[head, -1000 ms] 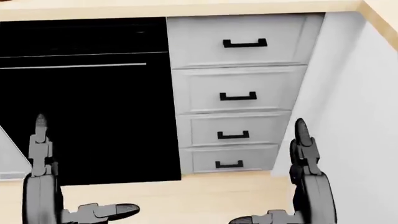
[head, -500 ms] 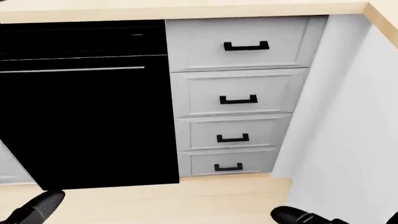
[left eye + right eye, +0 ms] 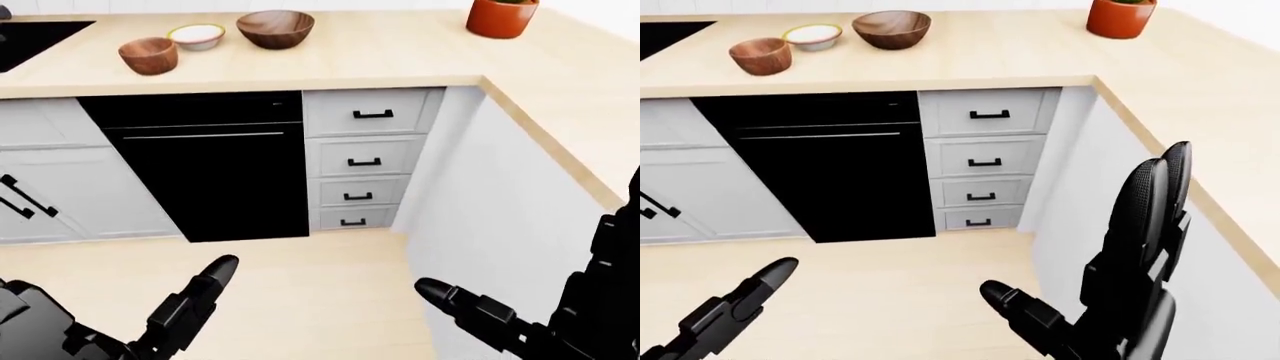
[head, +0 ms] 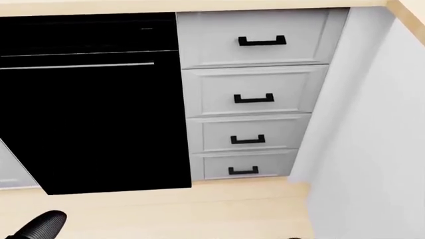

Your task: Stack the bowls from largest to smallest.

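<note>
Wooden bowls (image 3: 275,28) sit on the counter (image 3: 400,56), well apart from both open hands (image 3: 190,315).

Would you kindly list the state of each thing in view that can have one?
Large wooden bowl: upright, unstacked.
Small wooden bowl: upright, unstacked.
White bowl: upright, between them.
Drawers: all closed.
Black dishwasher: closed.
Left hand: open, empty.
Right hand: open, empty.
</note>
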You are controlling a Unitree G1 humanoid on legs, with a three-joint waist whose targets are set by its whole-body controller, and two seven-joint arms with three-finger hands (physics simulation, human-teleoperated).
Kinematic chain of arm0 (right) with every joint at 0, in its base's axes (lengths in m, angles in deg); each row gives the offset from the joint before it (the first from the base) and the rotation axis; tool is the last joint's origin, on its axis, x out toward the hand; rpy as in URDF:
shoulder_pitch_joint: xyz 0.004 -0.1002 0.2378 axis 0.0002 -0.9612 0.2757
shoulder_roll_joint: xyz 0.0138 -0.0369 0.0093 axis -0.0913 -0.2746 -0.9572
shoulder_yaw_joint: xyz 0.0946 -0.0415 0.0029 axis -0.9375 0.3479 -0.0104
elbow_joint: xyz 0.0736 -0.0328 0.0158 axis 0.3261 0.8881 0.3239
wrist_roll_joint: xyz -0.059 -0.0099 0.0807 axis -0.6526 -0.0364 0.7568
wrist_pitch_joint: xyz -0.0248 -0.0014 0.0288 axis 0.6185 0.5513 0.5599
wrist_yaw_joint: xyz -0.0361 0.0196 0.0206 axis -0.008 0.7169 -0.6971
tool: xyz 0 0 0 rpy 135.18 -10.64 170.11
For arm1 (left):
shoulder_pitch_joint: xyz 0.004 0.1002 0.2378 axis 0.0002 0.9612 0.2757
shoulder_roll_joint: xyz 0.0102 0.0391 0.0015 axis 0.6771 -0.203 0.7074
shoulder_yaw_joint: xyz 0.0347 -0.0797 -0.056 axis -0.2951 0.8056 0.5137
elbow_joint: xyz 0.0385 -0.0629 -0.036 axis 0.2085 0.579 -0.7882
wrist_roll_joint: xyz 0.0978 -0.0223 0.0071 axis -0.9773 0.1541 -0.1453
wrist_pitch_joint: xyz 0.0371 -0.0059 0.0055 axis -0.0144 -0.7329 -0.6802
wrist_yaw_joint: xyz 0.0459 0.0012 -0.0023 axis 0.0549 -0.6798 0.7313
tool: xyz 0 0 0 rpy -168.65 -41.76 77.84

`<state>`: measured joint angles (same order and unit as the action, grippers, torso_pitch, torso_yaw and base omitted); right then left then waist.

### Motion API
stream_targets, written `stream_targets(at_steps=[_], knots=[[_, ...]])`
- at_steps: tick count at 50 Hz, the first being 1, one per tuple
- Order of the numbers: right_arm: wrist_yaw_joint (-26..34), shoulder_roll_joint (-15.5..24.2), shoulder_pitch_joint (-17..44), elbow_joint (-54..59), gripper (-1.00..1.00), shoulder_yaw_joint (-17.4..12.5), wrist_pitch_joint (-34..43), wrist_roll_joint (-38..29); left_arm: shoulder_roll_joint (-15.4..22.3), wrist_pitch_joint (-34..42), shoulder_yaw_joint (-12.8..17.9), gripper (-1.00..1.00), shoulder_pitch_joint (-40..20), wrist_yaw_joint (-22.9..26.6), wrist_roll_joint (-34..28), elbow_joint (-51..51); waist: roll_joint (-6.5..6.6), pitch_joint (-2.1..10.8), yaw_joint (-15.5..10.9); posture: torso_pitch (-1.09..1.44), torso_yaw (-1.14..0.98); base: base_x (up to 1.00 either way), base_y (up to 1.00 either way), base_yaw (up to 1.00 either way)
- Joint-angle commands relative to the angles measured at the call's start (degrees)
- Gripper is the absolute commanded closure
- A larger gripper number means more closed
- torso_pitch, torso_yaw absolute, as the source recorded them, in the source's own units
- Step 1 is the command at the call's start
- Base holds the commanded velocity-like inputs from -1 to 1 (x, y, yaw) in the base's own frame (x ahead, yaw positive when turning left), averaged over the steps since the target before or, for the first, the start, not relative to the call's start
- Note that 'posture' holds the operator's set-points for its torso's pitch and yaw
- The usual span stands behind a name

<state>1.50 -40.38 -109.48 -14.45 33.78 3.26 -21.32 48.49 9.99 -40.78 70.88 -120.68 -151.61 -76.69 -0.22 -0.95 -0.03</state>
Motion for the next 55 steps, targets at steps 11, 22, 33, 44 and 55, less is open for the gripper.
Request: stream_targets(at_steps=[11, 22, 33, 44, 55], knots=[[0.6, 0.0, 0.3, -3.7, -1.00, 0.9, 0.9, 0.2, 0.0, -0.7, -0.2, -1.00, 0.0, -0.7, -0.8, -2.0, 0.03, 0.56, 0.0, 0.00, 0.00, 0.00, 0.00, 0.00], [0.6, 0.5, 0.2, -3.5, -1.00, 1.2, 1.3, 0.3, 0.0, -0.3, -0.6, -1.00, -0.1, -0.2, -1.3, -2.2, 2.63, -1.07, -0.2, 0.00, 0.00, 0.00, 0.18, 0.00], [1.8, 0.8, 0.6, -3.3, -1.00, 1.4, 2.2, 1.8, 0.4, -0.2, -0.7, -1.00, -0.4, 0.5, 0.5, -1.6, -0.17, -1.44, 0.0, 0.00, 0.00, 0.00, 0.20, 0.00], [9.3, 1.6, 1.1, -5.2, -1.00, 0.6, 6.5, 19.4, 2.6, -2.3, -2.5, -1.00, 0.9, 9.5, 20.0, -2.8, -1.33, -1.49, 0.6, 0.00, 0.00, 0.00, 0.20, 0.00], [16.2, 0.5, 3.1, -6.2, -1.00, -1.4, 12.8, 33.2, 0.1, -3.8, -0.3, -1.00, 0.6, 15.5, 28.0, -3.1, 2.29, -1.21, -0.2, 0.00, 0.00, 0.00, 0.20, 0.00]])
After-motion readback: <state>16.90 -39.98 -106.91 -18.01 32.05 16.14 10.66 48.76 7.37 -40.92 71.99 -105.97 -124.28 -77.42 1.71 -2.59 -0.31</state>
